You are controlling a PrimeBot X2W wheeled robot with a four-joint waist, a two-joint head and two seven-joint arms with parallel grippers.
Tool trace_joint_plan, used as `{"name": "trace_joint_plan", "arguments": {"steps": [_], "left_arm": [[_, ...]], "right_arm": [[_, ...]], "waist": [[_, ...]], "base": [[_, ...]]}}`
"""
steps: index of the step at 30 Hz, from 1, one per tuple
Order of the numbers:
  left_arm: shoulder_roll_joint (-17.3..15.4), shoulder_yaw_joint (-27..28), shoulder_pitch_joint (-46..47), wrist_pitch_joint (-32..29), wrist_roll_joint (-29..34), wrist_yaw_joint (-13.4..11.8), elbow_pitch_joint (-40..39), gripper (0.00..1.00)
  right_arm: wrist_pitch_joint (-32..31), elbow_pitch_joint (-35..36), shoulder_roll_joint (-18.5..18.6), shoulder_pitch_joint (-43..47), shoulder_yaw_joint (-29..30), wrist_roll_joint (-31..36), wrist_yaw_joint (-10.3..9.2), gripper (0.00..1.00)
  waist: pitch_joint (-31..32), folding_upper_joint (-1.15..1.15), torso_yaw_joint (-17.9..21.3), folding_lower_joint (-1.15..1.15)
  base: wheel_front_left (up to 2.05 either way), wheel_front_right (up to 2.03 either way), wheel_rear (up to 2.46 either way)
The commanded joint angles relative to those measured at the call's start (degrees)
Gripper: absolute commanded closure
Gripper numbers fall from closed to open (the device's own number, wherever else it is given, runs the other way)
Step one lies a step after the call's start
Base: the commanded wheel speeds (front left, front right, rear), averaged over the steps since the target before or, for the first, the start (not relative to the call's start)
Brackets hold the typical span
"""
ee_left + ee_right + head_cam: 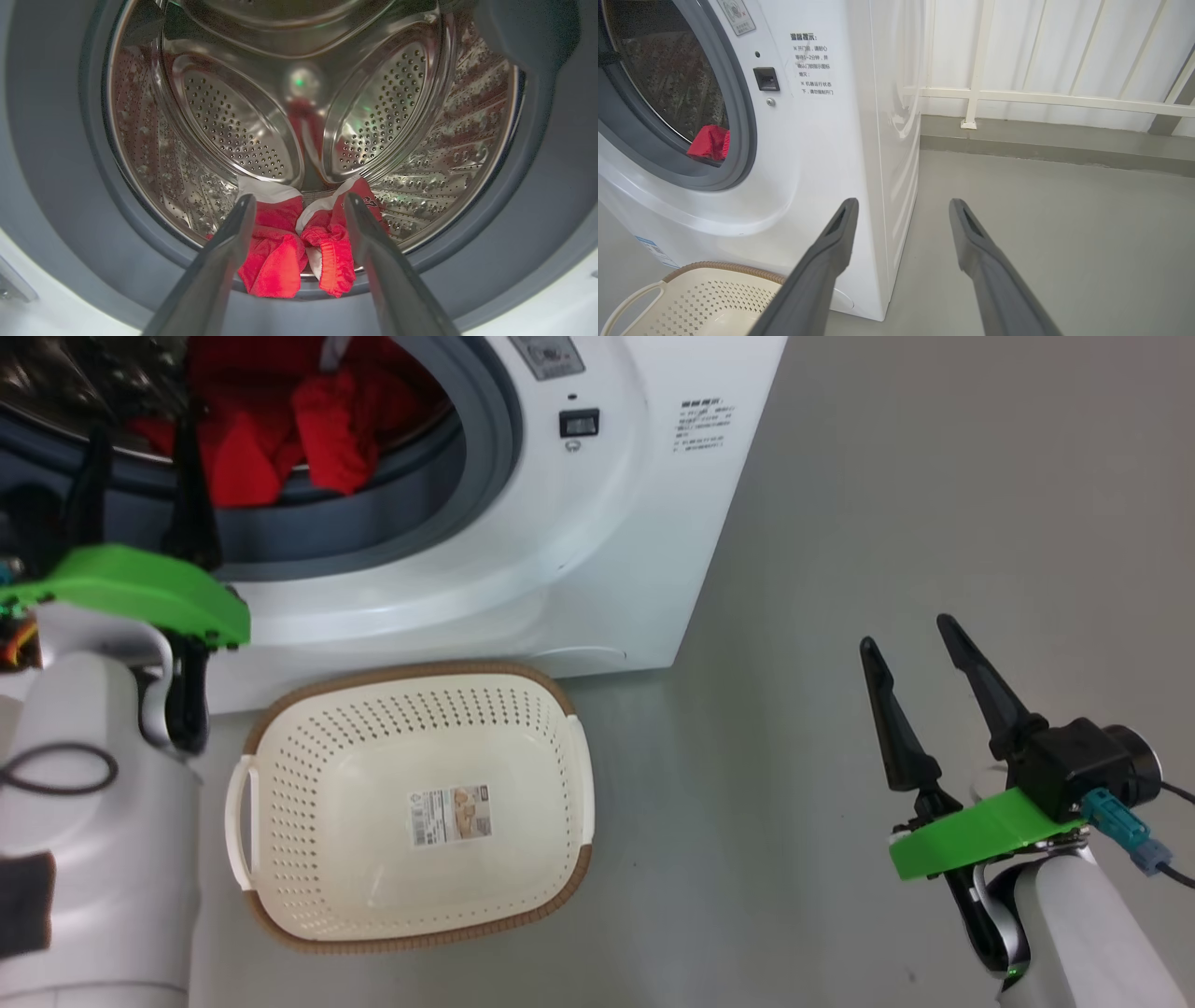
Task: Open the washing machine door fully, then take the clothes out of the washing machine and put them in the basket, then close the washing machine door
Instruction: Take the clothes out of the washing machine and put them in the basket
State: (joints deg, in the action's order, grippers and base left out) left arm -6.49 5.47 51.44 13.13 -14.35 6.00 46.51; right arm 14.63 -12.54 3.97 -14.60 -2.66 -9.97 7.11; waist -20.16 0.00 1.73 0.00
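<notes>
With left gripper (299, 198) spread wide, empty, points into the washing machine (616, 523) at clothes (275, 261) heaped at the near lip of the drum (224, 121). Has yet to fill the bare basket (583, 775) in front or shut the door.

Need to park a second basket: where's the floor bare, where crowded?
Bare floor spreads right of the washing machine, between the basket and the right gripper. It is crowded before the opening: basket below, left gripper aimed at the clothes.

L gripper (140, 429) up at upper left, fingers wide apart, nothing held. R gripper (906, 633) low right, fingers wide apart, pointing up, empty.
</notes>
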Motion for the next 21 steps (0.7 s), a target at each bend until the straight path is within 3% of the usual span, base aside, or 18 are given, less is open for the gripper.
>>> {"name": "trace_joint_plan", "arguments": {"steps": [1, 11, 21], "left_arm": [[-2.5, 0.9, 1.9, 0.1, 0.1, -0.4, -0.1, 0.0], [-5.6, -0.3, 11.6, -1.6, 0.8, -1.3, 11.8, 0.0], [-6.2, -2.6, 19.2, -2.8, 1.5, -1.1, 19.6, 0.0]], "right_arm": [[0.4, 1.8, 0.4, -1.4, -1.3, 0.4, 0.37, 0.0], [0.4, 2.3, 0.1, -3.7, -1.8, -0.1, 0.37, 0.0], [0.4, 3.2, 0.0, -4.0, -1.2, 0.0, 0.37, 0.0]], "waist": [[-2.0, 0.0, 0.1, 0.0], [-6.0, 0.0, 2.8, 0.0], [-9.7, 0.0, 3.4, 0.0]], "base": [[0.0, 0.0, 0.0], [0.0, 0.0, 0.0], [0.0, 0.0, 0.0]]}}
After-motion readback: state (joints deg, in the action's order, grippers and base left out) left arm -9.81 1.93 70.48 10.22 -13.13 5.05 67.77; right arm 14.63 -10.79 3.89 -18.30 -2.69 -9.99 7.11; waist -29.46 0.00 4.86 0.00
